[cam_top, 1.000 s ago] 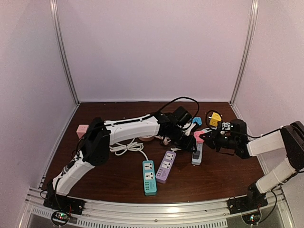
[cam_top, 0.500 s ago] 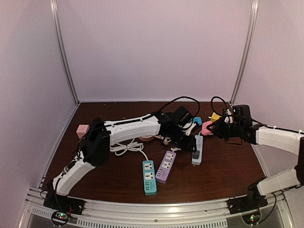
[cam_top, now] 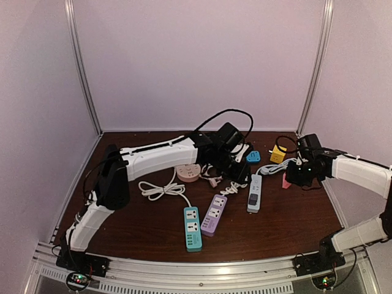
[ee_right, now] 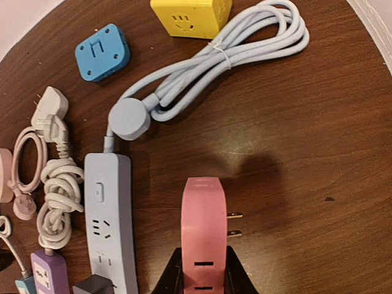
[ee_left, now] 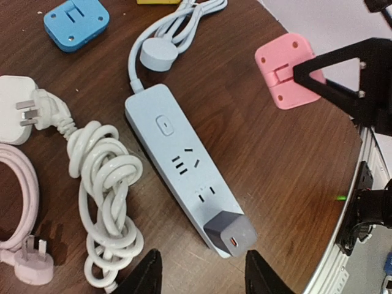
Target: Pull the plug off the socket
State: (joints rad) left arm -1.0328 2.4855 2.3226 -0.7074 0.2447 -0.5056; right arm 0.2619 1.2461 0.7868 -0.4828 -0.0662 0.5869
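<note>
The right end effector (ee_right: 205, 269) grips the pink plug (ee_right: 205, 226), now further right, off the blue strip (ee_right: 110, 220): unplugged, I think. The left end effector (ee_left: 202, 272) is open.

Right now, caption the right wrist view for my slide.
Right hand holds pink plug above the table, apart from the pale blue power strip.

From the right wrist, the plug (ee_right: 204, 226) sits lower centre. The power strip (ee_right: 110, 214) lies left of it.
</note>
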